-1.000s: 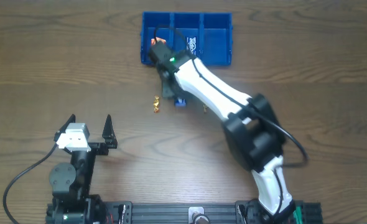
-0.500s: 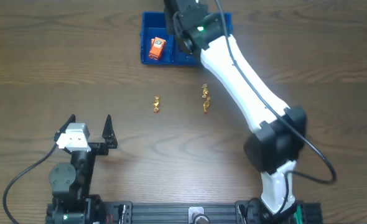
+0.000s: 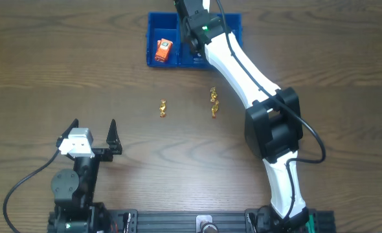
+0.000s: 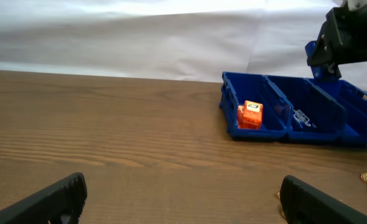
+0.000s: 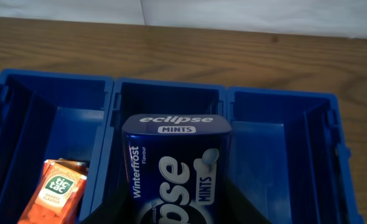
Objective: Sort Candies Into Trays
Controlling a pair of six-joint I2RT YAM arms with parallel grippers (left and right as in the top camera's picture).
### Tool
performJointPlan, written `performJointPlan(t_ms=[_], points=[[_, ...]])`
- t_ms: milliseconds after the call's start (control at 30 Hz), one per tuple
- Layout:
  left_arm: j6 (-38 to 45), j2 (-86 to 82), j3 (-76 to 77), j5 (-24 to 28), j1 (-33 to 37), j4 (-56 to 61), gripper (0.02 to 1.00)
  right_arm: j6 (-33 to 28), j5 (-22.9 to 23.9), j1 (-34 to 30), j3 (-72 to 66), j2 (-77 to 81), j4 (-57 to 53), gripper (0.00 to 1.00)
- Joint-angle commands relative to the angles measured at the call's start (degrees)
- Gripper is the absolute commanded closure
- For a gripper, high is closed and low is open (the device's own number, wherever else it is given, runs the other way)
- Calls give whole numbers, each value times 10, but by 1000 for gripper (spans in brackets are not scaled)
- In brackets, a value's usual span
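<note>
Item: blue mints tin (image 5: 176, 165), clamped by its sides in right claw (image 5: 174, 211), over middle compartment of blue tray (image 5: 112, 93).
Handling: likely rigid, light and slick. The flat sides suit the grip.
Left claw (image 3: 94, 134): wide, holding nothing, by its base.
Views: right wrist view settles the compartment. Top view supplies three gold-wrapped candies (image 3: 213, 103) loose on worktop (image 3: 61, 77).

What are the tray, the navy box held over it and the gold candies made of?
tray: probably moulded plastic, semi-gloss; uniform blue, thin walls, soft sheen.
navy box: glossy printed plastic or tin, can't tell which; rounded corners, highlights.
gold candies: apparently metallic foil wrappers; bright glints, twisted shape.
</note>
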Motion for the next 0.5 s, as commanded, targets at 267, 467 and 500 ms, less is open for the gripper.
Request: performJointPlan(t_ms=[267, 467, 500], points=[[4, -3, -11, 12, 2, -20, 20, 8, -5, 1, 2, 33, 8, 958], [4, -3, -11, 12, 2, -20, 20, 8, -32, 4, 2, 34, 10, 1], [4, -3, -11, 12, 2, -20, 20, 8, -40, 5, 2, 34, 12, 1]])
